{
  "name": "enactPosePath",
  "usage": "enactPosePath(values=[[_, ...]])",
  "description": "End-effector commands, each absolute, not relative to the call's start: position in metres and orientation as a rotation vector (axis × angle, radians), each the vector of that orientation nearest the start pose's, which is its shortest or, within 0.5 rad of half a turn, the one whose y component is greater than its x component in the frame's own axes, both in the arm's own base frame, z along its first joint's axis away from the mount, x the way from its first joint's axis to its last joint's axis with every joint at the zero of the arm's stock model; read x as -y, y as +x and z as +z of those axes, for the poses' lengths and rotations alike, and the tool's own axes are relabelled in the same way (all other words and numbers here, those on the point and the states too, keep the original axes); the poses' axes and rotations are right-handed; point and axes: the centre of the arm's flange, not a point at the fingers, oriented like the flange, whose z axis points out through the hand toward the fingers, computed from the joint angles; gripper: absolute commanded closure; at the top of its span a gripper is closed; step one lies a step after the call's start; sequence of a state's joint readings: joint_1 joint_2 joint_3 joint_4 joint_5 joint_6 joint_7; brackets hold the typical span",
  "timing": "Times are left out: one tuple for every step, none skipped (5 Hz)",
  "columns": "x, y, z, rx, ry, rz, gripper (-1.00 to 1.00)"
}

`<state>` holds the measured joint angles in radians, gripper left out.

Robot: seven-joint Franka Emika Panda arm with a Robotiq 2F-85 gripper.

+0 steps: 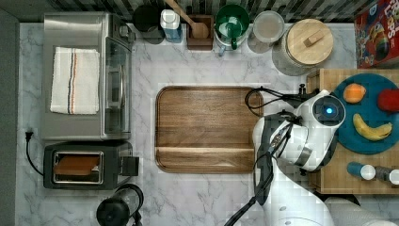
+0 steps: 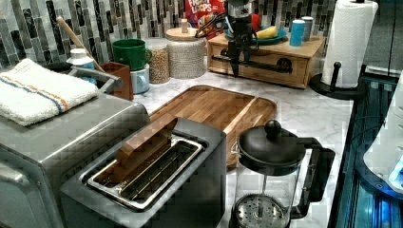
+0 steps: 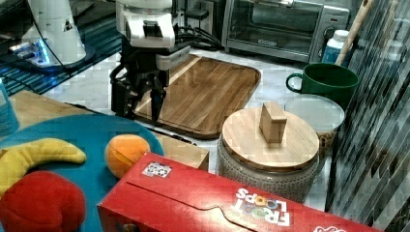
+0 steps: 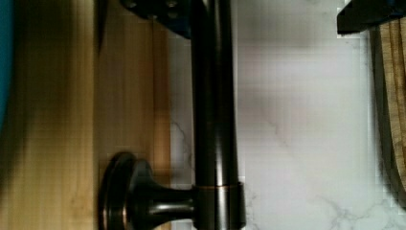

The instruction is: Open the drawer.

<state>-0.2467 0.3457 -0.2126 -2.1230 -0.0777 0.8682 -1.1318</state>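
A white marble tabletop [image 1: 202, 193] with grey veins fills the scene. Behind it stands a wall [image 2: 43, 23] of narrow vertical tiles in grey, black and pale tones, which rises just behind the green mug [image 2: 130, 53]. Even light falls on the marble, with soft shadows beside the wooden tray [image 1: 204, 129].

The gripper [image 2: 236, 64] stands open astride the black bar handle [image 4: 213, 96], one finger [image 4: 158, 12] between bar and drawer [image 2: 266, 59] front, the other [image 4: 371, 14] on the counter side. Outward from it lies bare marble [image 4: 301, 120], then the wooden tray [image 1: 204, 129] close beyond. Behind and above it, the blue plate [image 3: 63, 135] of fruit crowds the box top. In the left view the paper towel holder [image 2: 344, 45] stands to its right
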Motion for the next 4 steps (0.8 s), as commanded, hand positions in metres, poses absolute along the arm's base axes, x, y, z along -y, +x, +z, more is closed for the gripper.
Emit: enactPosePath(values=[[0.163,0.551,0.252,0.183,-3.154,0.031,-1.0],[0.133,0.552,0.252,0.194,-3.144,0.041,-1.0],[0.105,0.555,0.253,0.233,-3.129,0.082,-1.0],[0.075,0.556,0.255,0.276,-3.129,0.102,-1.0]])
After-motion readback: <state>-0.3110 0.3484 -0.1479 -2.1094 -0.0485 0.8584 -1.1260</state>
